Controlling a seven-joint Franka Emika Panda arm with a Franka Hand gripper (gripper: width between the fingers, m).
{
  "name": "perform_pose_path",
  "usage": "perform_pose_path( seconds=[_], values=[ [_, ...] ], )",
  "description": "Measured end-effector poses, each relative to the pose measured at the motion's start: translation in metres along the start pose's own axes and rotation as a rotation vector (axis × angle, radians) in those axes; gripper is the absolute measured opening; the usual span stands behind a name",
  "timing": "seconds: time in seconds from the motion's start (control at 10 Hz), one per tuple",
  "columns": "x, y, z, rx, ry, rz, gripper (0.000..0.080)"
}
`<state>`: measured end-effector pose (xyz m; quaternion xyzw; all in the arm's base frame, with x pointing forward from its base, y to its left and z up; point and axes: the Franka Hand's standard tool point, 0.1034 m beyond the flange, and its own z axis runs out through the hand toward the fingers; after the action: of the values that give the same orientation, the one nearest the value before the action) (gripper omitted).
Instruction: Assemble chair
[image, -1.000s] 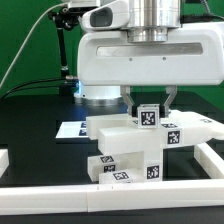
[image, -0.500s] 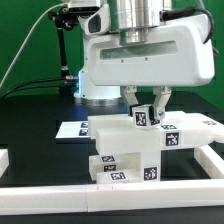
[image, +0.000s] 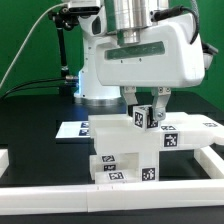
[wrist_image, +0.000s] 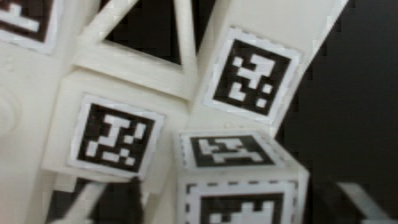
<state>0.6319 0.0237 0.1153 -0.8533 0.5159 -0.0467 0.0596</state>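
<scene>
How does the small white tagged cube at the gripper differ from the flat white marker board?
The small white tagged plastic cube is blocky; the marker board is a thin sheet. The cube sits tilted between the gripper fingers atop the white chair parts; the board lies flat on the black table. Both are white with black-and-white tags.

Your backdrop: green wall (image: 15, 25), black table (image: 35, 115), low white rail (image: 50, 197) in front, dark stand (image: 63, 50) at exterior view's left
</scene>
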Motion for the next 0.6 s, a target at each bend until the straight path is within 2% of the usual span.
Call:
perform_pose_path(
  seconds=[0.1, 0.2, 0.3, 0.5, 0.6],
  values=[
    [-0.005, -0.002, -0.001, -0.011, -0.011, -0.077, 0.0568],
    [-0.005, -0.006, -0.002, -0.019, -0.001, -0.282, 0.0568],
    [-0.007, -0.007, 0.001, -0.029, 0.002, -0.422, 0.0635],
    [-0.016, -0.008, 0.004, -0.042, -0.001, -0.656, 0.0645],
    [-0.015, -0.007, 0.004, -0.042, -0.002, -0.721, 0.0645]
  ],
)
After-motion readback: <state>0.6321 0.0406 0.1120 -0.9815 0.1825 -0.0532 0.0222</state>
